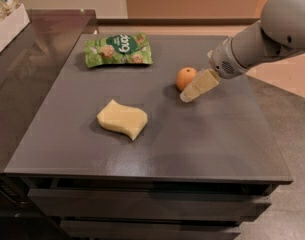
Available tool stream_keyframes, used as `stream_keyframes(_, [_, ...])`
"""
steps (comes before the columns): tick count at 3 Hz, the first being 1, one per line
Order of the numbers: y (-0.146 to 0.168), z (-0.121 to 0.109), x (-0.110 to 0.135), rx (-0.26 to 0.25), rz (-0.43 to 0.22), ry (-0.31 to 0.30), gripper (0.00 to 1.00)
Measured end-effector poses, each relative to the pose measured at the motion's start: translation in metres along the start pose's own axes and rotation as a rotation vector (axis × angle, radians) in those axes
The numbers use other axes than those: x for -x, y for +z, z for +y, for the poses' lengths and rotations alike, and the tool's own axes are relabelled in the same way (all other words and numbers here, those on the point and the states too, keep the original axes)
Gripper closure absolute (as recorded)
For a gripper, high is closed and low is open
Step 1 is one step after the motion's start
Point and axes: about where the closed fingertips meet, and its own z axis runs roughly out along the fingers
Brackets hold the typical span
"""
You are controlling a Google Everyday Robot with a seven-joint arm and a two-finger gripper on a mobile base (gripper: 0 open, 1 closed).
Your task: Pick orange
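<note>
The orange [185, 77] sits right of centre on the desk [207, 139]. The pincer [192, 91], reaching in from the upper right, is just beside it; it is open.

Likely an office kitchenette, dark grey matte counter [202, 149] over flat drawer fronts [142, 204] at the bottom, green crinkly snack bag [119, 50] upper centre, white box of packaged snacks [9, 26] upper left, pale two-finger gripper [188, 95] right of centre, just beside the small orange fruit [185, 77].
</note>
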Motion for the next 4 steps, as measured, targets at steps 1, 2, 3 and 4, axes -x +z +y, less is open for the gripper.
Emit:
stream_keyframes(1, [0.008, 0.003, -0.001, 0.020, 0.013, -0.005, 0.18])
stream_keyframes(2, [0.014, 0.008, 0.003, 0.038, 0.011, -0.008, 0.42])
stream_keyframes(3, [0.015, 0.011, 0.007, 0.049, 0.006, -0.012, 0.64])
stream_keyframes(4, [-0.003, 0.020, 0.019, 0.064, -0.033, -0.038, 0.88])
